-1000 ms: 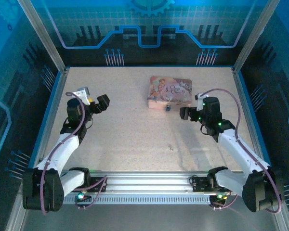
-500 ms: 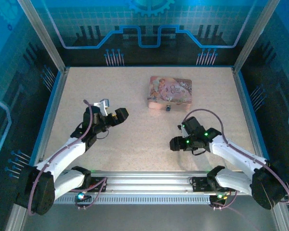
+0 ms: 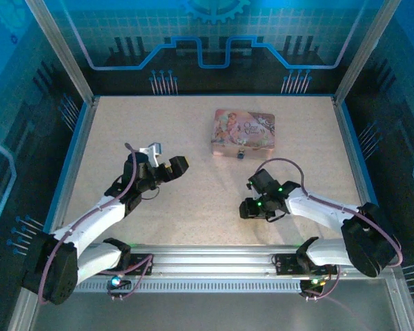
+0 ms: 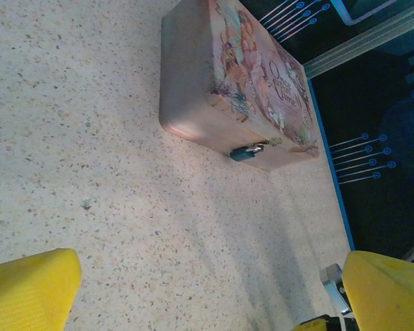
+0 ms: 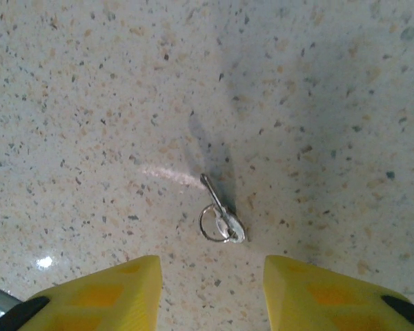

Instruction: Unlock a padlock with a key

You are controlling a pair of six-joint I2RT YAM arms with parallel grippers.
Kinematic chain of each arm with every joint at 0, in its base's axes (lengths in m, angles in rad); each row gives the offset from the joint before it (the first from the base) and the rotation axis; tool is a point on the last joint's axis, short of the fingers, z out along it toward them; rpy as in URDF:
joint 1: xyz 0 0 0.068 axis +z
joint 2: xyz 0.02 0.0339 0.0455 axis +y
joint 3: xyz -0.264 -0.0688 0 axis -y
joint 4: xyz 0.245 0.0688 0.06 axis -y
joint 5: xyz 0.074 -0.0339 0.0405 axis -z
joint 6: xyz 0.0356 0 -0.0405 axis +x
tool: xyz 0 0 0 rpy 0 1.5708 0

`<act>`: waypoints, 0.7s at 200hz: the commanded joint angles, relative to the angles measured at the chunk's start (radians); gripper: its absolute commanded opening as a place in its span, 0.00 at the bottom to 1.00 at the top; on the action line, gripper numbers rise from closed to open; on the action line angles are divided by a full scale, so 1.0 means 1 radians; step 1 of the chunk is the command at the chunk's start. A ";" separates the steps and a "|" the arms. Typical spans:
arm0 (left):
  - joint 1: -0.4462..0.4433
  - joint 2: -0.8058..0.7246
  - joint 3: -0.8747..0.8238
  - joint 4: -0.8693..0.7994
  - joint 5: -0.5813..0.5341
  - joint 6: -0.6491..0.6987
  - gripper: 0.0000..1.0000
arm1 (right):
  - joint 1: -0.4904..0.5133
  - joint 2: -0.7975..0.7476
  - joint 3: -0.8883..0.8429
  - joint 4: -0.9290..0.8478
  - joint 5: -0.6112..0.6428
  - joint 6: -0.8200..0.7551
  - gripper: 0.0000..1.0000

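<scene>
Grey key (image 5: 221,219) on a small ring stands tilted up from the speckled table (image 5: 90,83), just ahead of the right gripper (image 5: 210,272). Its yellow fingers (image 5: 110,289) are apart and clear of the key. Padlock (image 4: 247,152) sits against the front of the pink tin (image 4: 221,76). Left gripper (image 4: 207,276) is spread wide and empty, apart from the tin.

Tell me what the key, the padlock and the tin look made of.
Key: bare silvery metal, by its bright glints, with a thin wire ring. Padlock: likely metal, dark bluish glossy body, silvery shackle. Tin: probably thin sheet metal, pink printed picture lid, smooth rounded corners.
</scene>
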 commanded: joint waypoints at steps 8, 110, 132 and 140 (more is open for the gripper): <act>-0.008 -0.010 0.037 0.011 -0.012 0.006 0.99 | 0.016 0.025 0.031 0.013 0.025 0.017 0.39; -0.012 -0.014 0.037 0.011 -0.013 0.006 0.99 | 0.029 0.084 0.016 0.039 0.017 0.029 0.26; -0.012 -0.015 0.038 0.011 -0.014 0.006 0.99 | 0.033 0.096 0.019 0.037 0.010 0.026 0.20; -0.012 -0.015 0.041 0.010 -0.015 0.006 0.99 | 0.034 0.094 0.020 0.033 0.013 0.025 0.18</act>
